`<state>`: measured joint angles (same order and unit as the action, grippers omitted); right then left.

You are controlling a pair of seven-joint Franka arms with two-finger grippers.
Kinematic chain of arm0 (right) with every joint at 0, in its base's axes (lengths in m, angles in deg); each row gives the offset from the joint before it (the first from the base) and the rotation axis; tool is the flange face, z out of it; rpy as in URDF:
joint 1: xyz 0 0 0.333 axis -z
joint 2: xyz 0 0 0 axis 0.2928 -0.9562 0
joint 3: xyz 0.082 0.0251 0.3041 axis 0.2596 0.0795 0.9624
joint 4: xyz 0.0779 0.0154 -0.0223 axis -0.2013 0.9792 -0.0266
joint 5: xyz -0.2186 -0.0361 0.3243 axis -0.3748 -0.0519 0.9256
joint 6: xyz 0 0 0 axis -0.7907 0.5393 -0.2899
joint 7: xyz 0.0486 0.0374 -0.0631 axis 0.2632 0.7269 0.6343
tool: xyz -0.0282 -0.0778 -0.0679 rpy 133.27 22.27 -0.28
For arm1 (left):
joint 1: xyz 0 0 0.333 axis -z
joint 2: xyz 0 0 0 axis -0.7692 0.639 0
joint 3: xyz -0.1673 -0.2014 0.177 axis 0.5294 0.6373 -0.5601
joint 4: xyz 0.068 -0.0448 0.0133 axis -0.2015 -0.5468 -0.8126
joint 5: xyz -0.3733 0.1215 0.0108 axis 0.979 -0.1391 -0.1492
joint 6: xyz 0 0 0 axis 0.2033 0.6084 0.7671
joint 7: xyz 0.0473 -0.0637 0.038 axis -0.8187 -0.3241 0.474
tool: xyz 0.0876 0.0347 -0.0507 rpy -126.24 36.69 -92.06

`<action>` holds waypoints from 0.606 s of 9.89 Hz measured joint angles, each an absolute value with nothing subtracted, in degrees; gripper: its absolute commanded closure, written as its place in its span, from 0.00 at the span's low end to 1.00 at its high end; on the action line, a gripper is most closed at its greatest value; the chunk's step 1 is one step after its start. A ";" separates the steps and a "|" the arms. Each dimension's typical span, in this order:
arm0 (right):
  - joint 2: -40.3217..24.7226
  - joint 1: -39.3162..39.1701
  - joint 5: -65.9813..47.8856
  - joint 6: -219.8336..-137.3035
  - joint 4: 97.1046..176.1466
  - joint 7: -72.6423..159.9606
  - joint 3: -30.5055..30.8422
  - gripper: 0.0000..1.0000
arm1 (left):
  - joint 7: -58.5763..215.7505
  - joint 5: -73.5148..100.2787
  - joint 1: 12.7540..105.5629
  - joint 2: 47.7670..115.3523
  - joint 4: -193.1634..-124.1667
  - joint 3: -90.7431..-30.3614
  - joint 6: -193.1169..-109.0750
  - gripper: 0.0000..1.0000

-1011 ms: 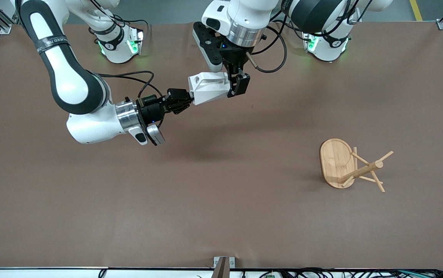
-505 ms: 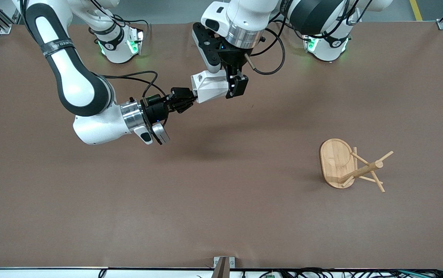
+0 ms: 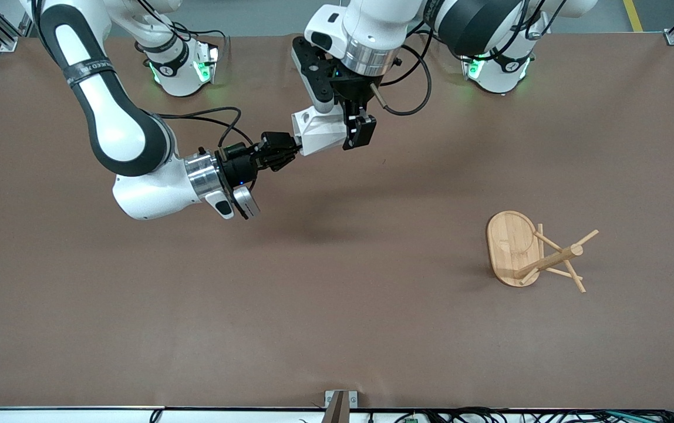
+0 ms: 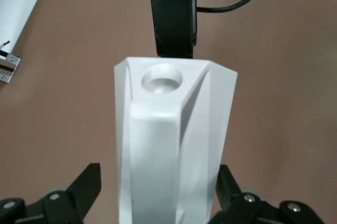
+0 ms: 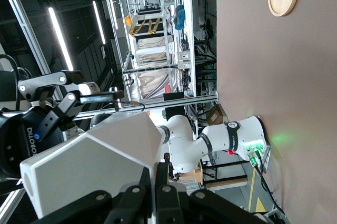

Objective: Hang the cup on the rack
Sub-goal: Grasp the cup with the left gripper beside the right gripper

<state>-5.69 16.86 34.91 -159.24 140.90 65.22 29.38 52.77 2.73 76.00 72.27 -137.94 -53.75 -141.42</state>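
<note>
Two robot arms are meeting in mid-air over the bench (image 3: pixel 337 329), passing a white faceted cup (image 3: pixel 320 130) between them. The right tool (image 3: pixel 283 154) is clenched on one end of the cup, holding it sideways above the bench surface. The left tool (image 3: pixel 359 130) is straddling the cup's other end; over the last second its fingers (image 4: pixel 84 190) have been narrowing in, though a gap is showing on one side, so it is not yet grasping. This looks like a handover in progress. The bamboo rack (image 3: pixel 539 252) is standing well apart, toward the left arm's end of the bench, its pegs bare.
</note>
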 measured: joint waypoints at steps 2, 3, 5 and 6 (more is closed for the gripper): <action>-5.75 16.78 34.89 -159.35 140.92 65.24 29.39 0.99 | 52.76 2.58 76.00 72.34 -137.99 -53.73 -140.44 0.19; -5.78 16.78 34.91 -159.54 140.91 65.24 29.39 0.99 | 52.76 2.53 76.00 72.34 -137.99 -53.67 -139.99 0.22; -5.81 16.72 34.91 -159.52 140.93 65.24 29.40 0.95 | 52.74 2.46 76.03 72.33 -137.92 -53.63 -138.80 0.42; -5.82 16.70 34.91 -159.66 140.90 65.25 29.39 0.23 | 52.73 2.46 76.04 72.33 -137.87 -53.59 -138.39 0.55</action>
<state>-5.82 16.70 34.91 -159.66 140.90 65.25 29.39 52.73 2.46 76.04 72.33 -137.87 -53.59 -138.39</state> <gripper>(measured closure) 0.956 0.273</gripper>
